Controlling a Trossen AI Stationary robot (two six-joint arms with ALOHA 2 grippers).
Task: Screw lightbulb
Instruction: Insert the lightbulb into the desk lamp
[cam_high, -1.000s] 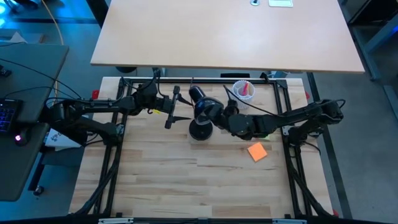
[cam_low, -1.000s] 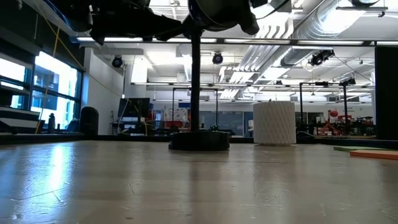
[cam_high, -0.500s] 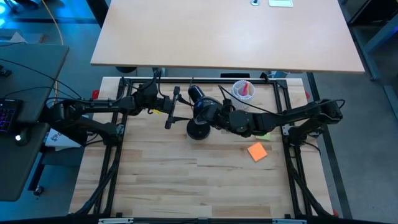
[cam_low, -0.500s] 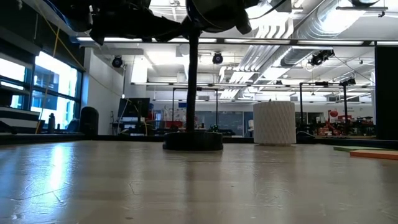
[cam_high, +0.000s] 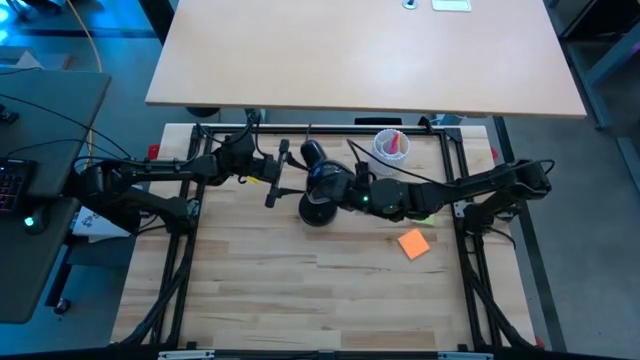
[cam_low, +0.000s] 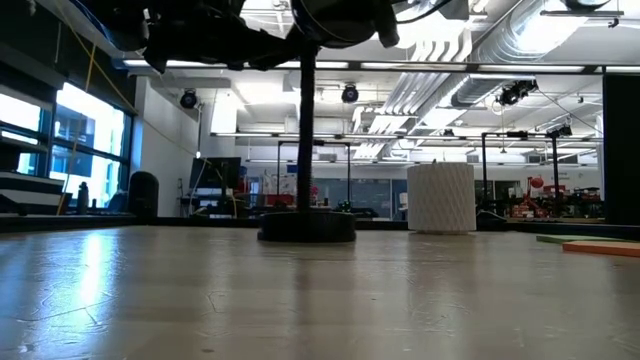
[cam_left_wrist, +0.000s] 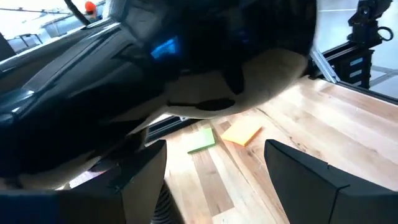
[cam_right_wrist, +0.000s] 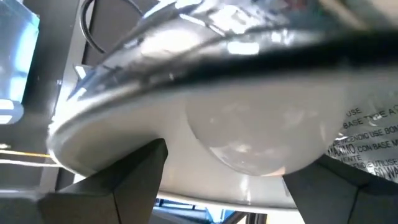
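Bulb (cam_right_wrist: 249, 140) sits up inside the lamp shade (cam_right_wrist: 155, 81), right gripper (cam_right_wrist: 224, 180) spread wide just under it, holding nothing. Left gripper (cam_high: 272, 180) is open beside the shade too. I'd close squarely on the glass and twist gently.

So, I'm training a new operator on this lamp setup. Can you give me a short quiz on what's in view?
1. True or false: the small white frosted lightbulb lies loose on the wooden table.
2. In the low view, what stands to the right of the black desk lamp's round base? A) a white ribbed cup B) a blue box C) a glass bottle
3. Fill in: the flat square paper note nearest the table's front edge is ___.
Key: 1 false, it sits inside the lamp's shade; 2 A; 3 orange.
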